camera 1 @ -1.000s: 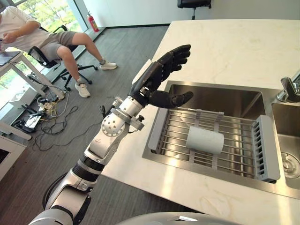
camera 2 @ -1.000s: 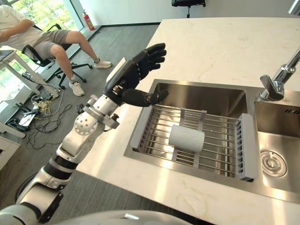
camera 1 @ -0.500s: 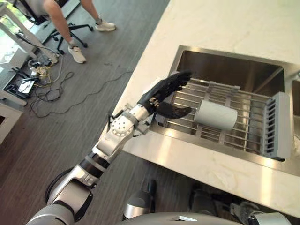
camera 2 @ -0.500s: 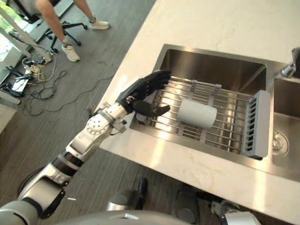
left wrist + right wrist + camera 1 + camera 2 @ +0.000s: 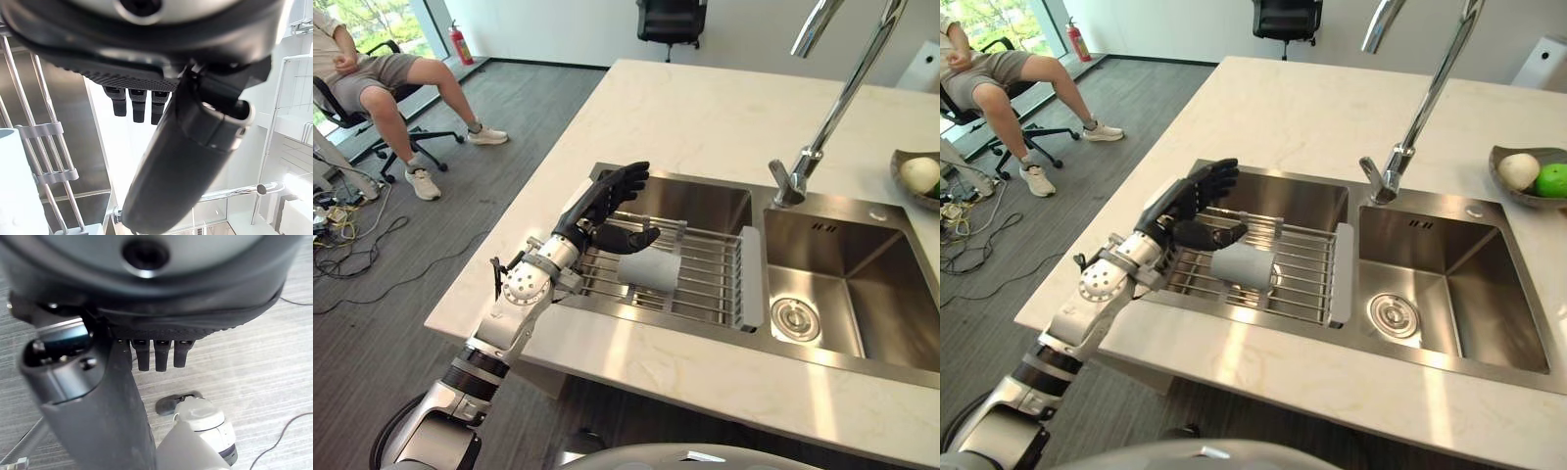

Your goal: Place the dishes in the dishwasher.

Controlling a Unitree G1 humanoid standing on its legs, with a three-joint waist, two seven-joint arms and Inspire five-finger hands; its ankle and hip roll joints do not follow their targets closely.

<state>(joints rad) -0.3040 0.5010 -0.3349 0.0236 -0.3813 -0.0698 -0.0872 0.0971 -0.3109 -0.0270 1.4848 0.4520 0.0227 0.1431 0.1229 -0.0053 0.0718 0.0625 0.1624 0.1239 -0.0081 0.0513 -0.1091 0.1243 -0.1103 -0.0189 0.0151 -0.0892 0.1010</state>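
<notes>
A white cup [image 5: 649, 271] lies on its side on a wire rack [image 5: 710, 287] set across the left sink basin [image 5: 705, 204]. My left hand [image 5: 606, 200] hovers over the rack's left end, just left of the cup, open with straight fingers and the thumb [image 5: 633, 237] reaching toward the cup without touching it. In the left wrist view the cup [image 5: 17, 188] shows past the thumb [image 5: 181, 161], apart from it. My right hand [image 5: 102, 421] hangs open over the grey floor.
A tall faucet [image 5: 830, 103] stands between the two basins; the right basin [image 5: 832, 284] has a drain. A bowl of fruit [image 5: 1528, 174] sits on the counter's far right. A person sits on an office chair [image 5: 357, 83] far left.
The camera has swung about. My left hand has come down from above the counter edge to just over the rack, closer to the cup, still open. The cup has not moved.
</notes>
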